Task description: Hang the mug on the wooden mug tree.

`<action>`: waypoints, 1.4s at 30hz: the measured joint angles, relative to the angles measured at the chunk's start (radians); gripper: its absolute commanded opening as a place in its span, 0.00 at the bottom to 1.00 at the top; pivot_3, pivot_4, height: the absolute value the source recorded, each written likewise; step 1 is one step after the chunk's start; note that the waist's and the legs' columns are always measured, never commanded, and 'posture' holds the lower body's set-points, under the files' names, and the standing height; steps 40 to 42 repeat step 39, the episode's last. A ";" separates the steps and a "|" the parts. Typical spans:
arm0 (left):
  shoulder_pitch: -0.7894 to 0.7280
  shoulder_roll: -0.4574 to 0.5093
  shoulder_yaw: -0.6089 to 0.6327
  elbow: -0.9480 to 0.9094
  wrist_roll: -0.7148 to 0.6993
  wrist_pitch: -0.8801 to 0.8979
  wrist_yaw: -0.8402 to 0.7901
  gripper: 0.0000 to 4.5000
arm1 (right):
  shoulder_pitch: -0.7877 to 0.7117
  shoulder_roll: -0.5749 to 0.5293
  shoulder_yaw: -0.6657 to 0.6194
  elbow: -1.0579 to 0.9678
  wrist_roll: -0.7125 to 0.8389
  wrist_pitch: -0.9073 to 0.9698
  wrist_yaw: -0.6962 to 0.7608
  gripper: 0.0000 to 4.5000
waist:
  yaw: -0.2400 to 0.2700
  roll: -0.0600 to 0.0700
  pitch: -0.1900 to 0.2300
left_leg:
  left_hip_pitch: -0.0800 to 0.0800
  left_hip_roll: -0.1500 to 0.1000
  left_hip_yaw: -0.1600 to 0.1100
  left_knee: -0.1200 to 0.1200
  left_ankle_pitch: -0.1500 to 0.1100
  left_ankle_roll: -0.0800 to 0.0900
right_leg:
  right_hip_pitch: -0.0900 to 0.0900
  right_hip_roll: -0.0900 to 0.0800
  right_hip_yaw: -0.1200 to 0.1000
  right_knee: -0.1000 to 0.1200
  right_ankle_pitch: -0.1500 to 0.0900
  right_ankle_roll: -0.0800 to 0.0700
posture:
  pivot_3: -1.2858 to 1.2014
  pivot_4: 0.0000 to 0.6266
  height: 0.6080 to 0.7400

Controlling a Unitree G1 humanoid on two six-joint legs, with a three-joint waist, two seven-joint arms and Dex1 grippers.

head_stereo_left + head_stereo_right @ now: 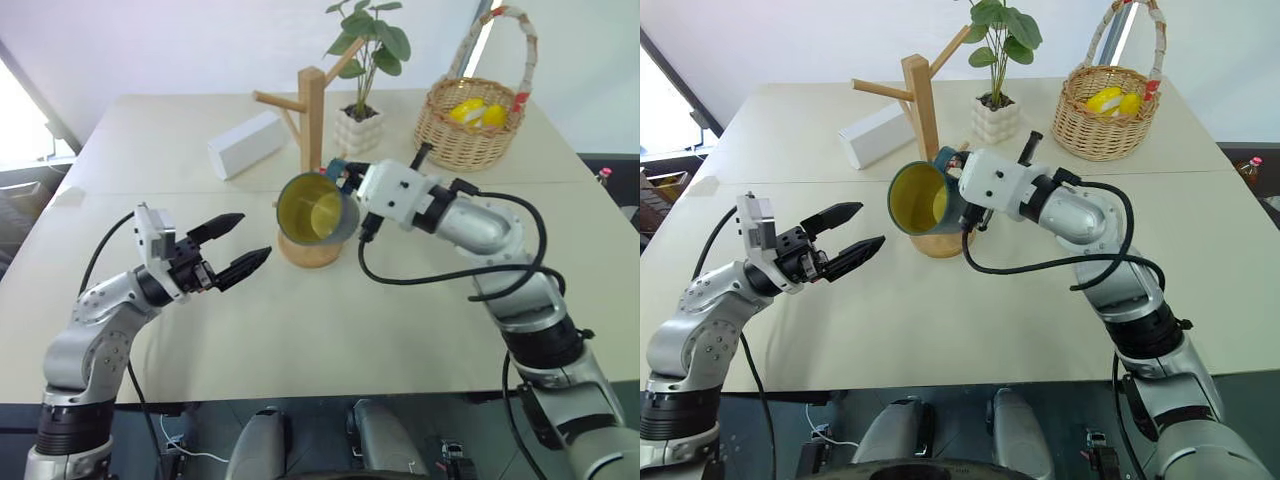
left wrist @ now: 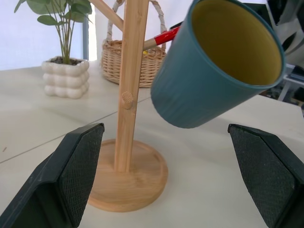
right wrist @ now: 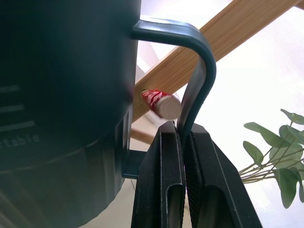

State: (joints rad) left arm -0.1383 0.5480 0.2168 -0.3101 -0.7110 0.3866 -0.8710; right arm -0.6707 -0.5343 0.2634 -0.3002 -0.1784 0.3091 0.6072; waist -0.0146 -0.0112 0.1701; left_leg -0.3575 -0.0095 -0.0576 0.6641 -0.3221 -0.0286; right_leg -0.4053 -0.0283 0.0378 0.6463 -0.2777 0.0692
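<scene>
Right gripper (image 3: 183, 142), jaws clenched on the mug (image 1: 318, 208) handle, nears the wooden mug tree (image 1: 311, 120) peg at 12 o'clock; next, thread the loop. Left gripper (image 1: 240, 245) jaws released.

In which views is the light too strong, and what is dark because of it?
Right wrist view: bright backlight behind the light-wood mug tree turns the blue-grey ceramic mug almost black. Left wrist view: the background behind the woven wicker basket is washed out white. Left eye view: glare comes from the window at the picture's left edge.
</scene>
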 measured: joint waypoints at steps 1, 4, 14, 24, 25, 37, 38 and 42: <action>0.000 0.000 0.000 -0.002 0.000 0.000 0.000 1.00 | -0.008 0.004 0.004 0.012 -0.007 0.005 0.000 0.02 | 0.000 0.000 0.000 | 0.000 0.000 0.000 0.000 0.000 0.000 | 0.000 0.000 0.000 0.000 0.000 0.000 | 0.52 0.24 1.00; 0.000 0.001 0.000 -0.006 0.000 0.000 0.001 1.00 | -0.019 0.006 0.015 0.043 -0.026 0.014 0.005 0.02 | 0.001 0.000 0.000 | -0.001 0.000 0.000 0.000 0.000 0.000 | 0.000 0.000 0.000 0.000 0.000 0.000 | 0.52 0.24 1.00; -0.002 0.000 -0.004 -0.007 0.000 0.000 0.004 1.00 | -0.036 0.034 0.021 0.051 -0.050 0.033 0.007 0.55 | -0.001 0.000 0.000 | 0.000 0.000 0.000 -0.001 0.000 0.000 | -0.001 0.000 0.000 0.000 0.000 0.000 | 0.52 0.24 1.00; -0.005 -0.015 0.008 0.084 0.061 -0.015 0.096 1.00 | 0.153 -0.113 -0.305 -0.072 0.160 0.002 0.102 0.55 | 0.004 -0.003 -0.001 | 0.000 0.000 -0.001 -0.002 0.000 0.000 | 0.001 -0.001 -0.001 -0.002 0.000 0.000 | 0.52 0.24 1.00; 0.004 -0.018 0.010 0.107 0.083 -0.027 0.116 1.00 | 0.205 -0.104 -0.350 -0.076 0.210 0.022 0.111 0.55 | 0.004 -0.003 -0.001 | 0.000 0.000 -0.001 -0.002 0.000 0.000 | 0.001 -0.001 -0.001 -0.003 0.000 0.000 | 0.52 0.24 1.00; 0.175 -0.108 0.043 0.228 0.321 -0.192 0.364 1.00 | 0.538 0.160 -0.555 0.236 0.455 -0.049 0.018 0.55 | -0.001 -0.002 0.000 | 0.002 0.001 0.001 -0.002 0.000 0.000 | 0.000 0.000 0.001 0.001 0.000 0.000 | 0.52 0.24 1.00; 0.189 -0.110 0.044 0.227 0.326 -0.195 0.371 1.00 | 0.537 0.161 -0.550 0.259 0.455 -0.068 0.017 0.55 | 0.000 -0.002 0.000 | 0.001 0.001 0.001 -0.002 0.000 0.000 | 0.000 0.000 0.001 0.001 0.000 0.000 | 0.52 0.24 1.00; 0.205 -0.112 0.044 0.220 0.328 -0.195 0.377 1.00 | 0.534 0.161 -0.541 0.283 0.453 -0.087 0.015 0.55 | 0.000 -0.002 0.000 | 0.001 0.001 0.001 -0.002 0.000 0.000 | 0.000 0.000 0.001 0.001 0.000 0.000 | 0.52 0.24 1.00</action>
